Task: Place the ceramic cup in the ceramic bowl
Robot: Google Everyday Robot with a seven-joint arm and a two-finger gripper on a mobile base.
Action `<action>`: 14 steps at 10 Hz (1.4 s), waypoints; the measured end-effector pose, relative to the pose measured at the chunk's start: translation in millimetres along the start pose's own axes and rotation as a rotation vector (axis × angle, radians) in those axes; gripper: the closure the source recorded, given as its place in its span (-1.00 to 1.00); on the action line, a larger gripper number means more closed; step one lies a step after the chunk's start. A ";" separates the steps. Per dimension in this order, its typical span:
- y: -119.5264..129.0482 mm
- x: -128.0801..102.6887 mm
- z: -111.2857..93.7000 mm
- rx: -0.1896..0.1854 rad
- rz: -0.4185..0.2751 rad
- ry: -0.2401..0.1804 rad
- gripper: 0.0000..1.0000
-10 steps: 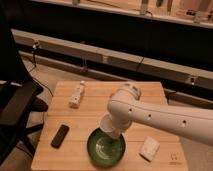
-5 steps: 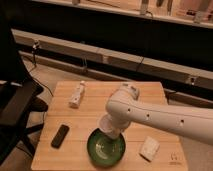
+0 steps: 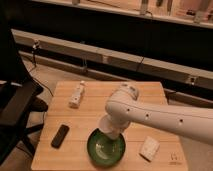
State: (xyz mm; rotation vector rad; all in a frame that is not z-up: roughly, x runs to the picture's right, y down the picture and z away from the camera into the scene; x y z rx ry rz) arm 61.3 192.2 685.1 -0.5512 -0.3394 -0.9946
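step: placing | hand (image 3: 113, 132) low over bowl's (image 3: 91, 150) far rim on desk (image 3: 95, 107); its grip we cannot tell | cup (image 3: 107, 124) seems the pale shape at hand | next, we judge: centre, lower, release gently

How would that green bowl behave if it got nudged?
The green bowl looks glazed and rigid, so it would probably slide, not flex. Its wide, low shape makes tipping unlikely. The gripper, low over its back rim, might chip it if pressed hard.
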 end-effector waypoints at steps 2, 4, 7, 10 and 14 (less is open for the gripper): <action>-0.5 -1.8 2.9 0.005 -0.003 -0.020 -0.39; -2.1 -2.7 4.8 0.015 -0.007 -0.038 -0.60; -1.7 -1.8 7.7 0.029 -0.003 -0.068 -0.53; -2.5 -0.9 4.0 0.011 -0.010 -0.020 0.04; -3.2 0.5 4.2 0.021 -0.007 -0.045 -0.11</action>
